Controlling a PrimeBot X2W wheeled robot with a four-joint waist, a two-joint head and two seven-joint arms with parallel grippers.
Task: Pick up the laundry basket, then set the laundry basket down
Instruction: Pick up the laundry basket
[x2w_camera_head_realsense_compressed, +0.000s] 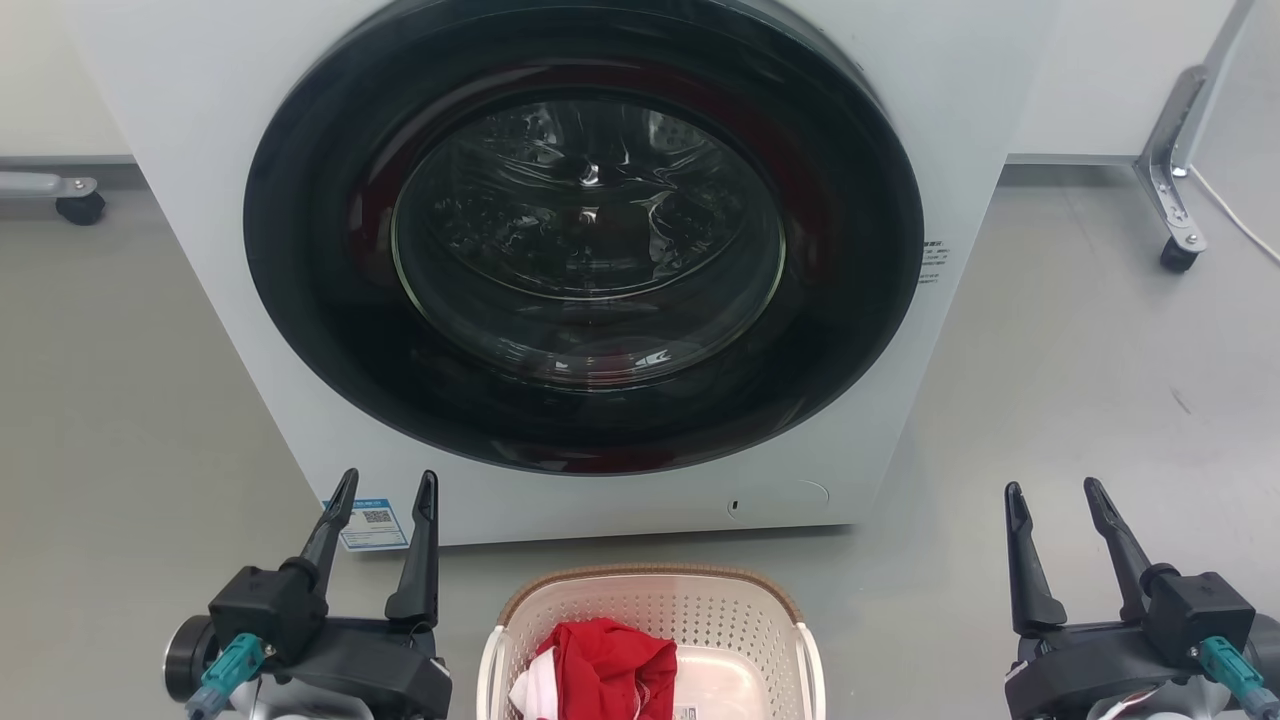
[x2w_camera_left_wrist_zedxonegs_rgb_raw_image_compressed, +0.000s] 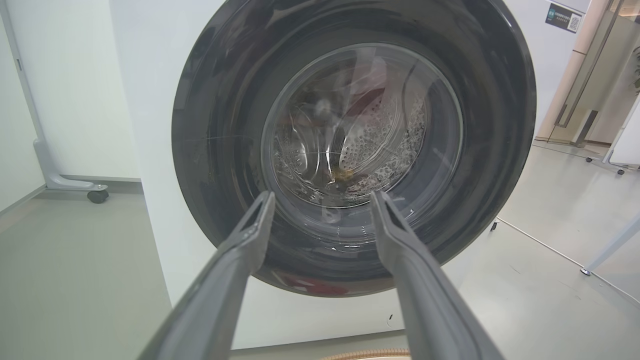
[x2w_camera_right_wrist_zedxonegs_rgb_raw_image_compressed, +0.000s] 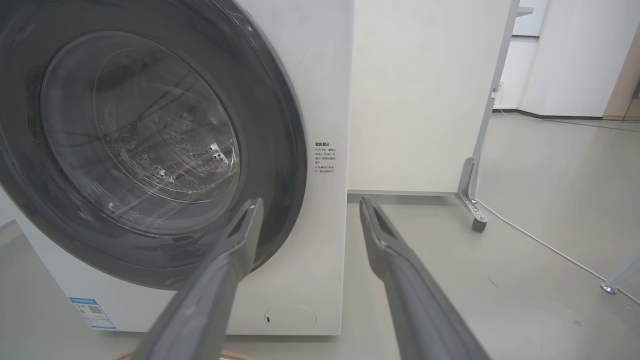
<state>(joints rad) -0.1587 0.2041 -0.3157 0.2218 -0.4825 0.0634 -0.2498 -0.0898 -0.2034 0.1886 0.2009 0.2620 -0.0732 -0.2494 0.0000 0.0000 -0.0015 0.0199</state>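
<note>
**Laundry basket (x2w_camera_head_realsense_compressed: 700, 610) grounded at bottom centre, both pincers wide and empty.**
The basket holds a red cloth (x2w_camera_head_realsense_compressed: 605, 670) and sits on the floor just below the washing machine (x2w_camera_head_realsense_compressed: 180, 250), with its near part cut off by the lower edge. The left gripper (x2w_camera_head_realsense_compressed: 390, 480) at lower left and the right gripper (x2w_camera_head_realsense_compressed: 1052, 486) at lower right stand apart from its handles. If one side were gripped higher than the other, the basket would likely tilt and spill the cloth. Carried up-frame, its rim might knock the machine.

Light: bright, even, diffuse | Shadows: soft, faint on floor (x2w_camera_head_realsense_compressed: 1080, 380) | Glare: pale streaks across washer door glass (x2w_camera_head_realsense_compressed: 588, 240) | Focus: head view crisp | Distortion: straight lines bow at wrist-view edges
</note>
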